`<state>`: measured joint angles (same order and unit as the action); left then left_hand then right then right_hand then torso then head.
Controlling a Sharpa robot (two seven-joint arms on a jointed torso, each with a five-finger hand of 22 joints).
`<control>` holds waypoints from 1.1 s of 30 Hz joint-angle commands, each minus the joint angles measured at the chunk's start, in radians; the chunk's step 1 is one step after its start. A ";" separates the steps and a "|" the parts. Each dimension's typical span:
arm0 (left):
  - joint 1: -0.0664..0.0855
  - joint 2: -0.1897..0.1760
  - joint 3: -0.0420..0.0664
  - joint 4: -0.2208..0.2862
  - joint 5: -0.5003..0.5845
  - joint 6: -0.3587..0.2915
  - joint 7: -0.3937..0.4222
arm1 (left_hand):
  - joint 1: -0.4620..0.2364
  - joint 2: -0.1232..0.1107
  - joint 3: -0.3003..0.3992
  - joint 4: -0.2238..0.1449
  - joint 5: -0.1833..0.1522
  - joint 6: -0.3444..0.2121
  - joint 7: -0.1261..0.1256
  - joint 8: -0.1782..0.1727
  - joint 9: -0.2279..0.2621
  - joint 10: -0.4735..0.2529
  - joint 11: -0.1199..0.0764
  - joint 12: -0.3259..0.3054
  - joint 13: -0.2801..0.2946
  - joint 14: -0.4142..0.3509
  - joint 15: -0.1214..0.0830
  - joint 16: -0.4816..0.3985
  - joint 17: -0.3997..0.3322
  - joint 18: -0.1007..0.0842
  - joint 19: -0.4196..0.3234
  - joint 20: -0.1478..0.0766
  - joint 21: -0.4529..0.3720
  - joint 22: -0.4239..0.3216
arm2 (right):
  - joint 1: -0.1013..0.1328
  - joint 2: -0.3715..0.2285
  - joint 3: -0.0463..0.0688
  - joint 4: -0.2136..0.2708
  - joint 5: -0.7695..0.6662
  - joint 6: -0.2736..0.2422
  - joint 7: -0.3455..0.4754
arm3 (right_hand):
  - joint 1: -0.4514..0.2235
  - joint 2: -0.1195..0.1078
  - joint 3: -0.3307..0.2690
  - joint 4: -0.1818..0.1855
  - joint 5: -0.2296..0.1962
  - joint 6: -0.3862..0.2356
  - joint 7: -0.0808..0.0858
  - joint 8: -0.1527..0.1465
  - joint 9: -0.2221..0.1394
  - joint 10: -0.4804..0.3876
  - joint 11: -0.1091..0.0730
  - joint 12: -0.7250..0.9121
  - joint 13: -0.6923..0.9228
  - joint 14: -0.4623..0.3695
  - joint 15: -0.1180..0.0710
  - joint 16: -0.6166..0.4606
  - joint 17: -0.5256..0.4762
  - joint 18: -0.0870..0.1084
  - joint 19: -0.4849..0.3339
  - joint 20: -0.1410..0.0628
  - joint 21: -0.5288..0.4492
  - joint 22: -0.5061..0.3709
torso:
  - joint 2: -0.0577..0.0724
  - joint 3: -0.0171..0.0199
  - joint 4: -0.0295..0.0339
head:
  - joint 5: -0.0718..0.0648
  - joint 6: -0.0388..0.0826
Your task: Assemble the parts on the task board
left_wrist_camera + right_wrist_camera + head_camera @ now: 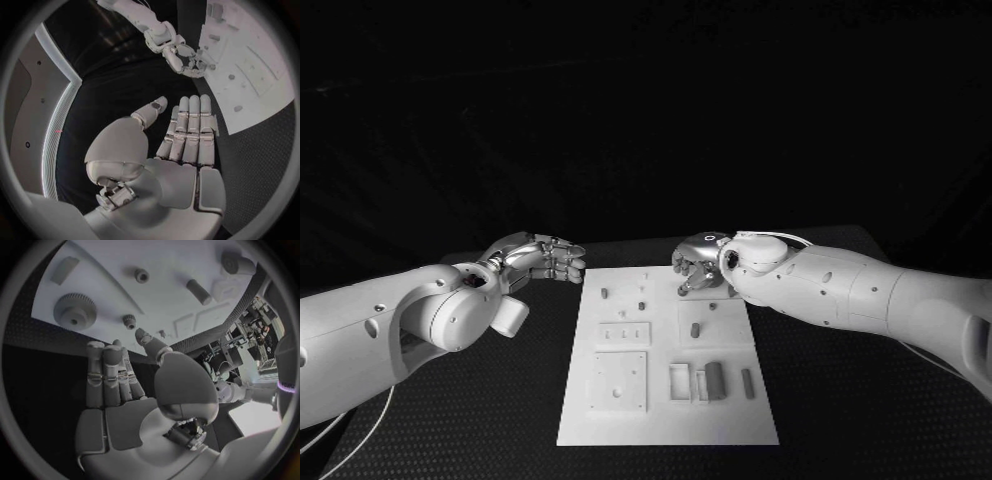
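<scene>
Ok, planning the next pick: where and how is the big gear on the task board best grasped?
Probably by its toothed rim, coming straight down from above, fingers on opposite sides. The big gear lies flat on the task board, so only the rim and small raised hub are exposed; the hub offers little to hold. The right hand looks nearest.

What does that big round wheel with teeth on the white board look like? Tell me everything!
The big gear is a grey, matte wheel, maybe plastic, with small teeth all around its rim. It has a raised round hub in the middle with a hole through it. It lies flat on the white task board, near one edge. A much smaller gear sits apart beside it. The right hand hangs close by, and nothing touches the wheel.
</scene>
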<state>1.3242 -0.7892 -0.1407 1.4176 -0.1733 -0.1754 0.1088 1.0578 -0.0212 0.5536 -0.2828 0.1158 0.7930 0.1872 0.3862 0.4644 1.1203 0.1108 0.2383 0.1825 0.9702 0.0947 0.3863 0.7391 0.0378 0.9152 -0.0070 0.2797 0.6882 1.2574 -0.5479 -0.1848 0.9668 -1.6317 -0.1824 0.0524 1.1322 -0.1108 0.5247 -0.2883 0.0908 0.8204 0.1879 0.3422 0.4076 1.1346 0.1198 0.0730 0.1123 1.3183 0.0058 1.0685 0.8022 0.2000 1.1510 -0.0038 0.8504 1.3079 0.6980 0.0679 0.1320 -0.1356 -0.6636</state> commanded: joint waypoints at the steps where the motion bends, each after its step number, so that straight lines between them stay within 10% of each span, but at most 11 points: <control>1: 0.001 0.001 0.001 0.001 -0.004 0.016 0.017 | -0.005 -0.002 0.000 0.003 -0.006 0.003 0.003 -0.002 -0.001 0.000 0.007 -0.003 0.000 0.006 0.003 -0.003 0.001 0.001 0.002 0.004 -0.001 0.001 | -0.005 0.005 -0.004 -0.005 -0.026 0.019 -0.004 | -0.001 -0.006 0.005 0.000 0.005 0.001 -0.008 -0.005 0.001 -0.004 0.001 -0.007 -0.001 -0.003 0.001 0.004 -0.002 0.062 -0.007 -0.009 0.005 0.024 | 0.005 0.0022 0.0024 | 0.000 -0.002; 33: 0.001 0.004 0.001 -0.004 -0.004 0.013 0.021 | -0.008 0.000 0.001 0.003 -0.006 0.004 0.003 -0.003 -0.004 0.003 0.007 -0.007 0.001 0.008 0.003 -0.008 0.005 0.001 0.002 0.004 -0.002 0.003 | -0.021 0.022 -0.013 -0.024 -0.067 0.032 -0.008 | 0.009 0.020 0.020 -0.003 0.004 0.055 -0.026 0.014 0.017 0.055 -0.016 0.012 0.010 -0.009 -0.015 0.036 -0.020 0.062 -0.017 -0.013 0.034 0.023 | 0.021 0.0054 0.0053 | 0.001 -0.022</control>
<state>1.3240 -0.7861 -0.1405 1.4113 -0.1743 -0.1743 0.1144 1.0578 -0.0211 0.5536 -0.2828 0.1158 0.7929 0.1873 0.3862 0.4616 1.1202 0.1109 0.2348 0.1823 0.9737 0.0982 0.3823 0.7431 0.0368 0.9152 -0.0070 0.2797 0.6897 1.2410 -0.5281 -0.1954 0.9414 -1.6807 -0.1693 0.0463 1.1429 -0.1001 0.5385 -0.2910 0.0907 0.8659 0.1621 0.3542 0.4233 1.1831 0.1034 0.0811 0.1240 1.3134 -0.0034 1.1015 0.7829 0.1992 1.1335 -0.0108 0.8786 1.3077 0.7173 0.0732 0.1328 -0.1352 -0.6840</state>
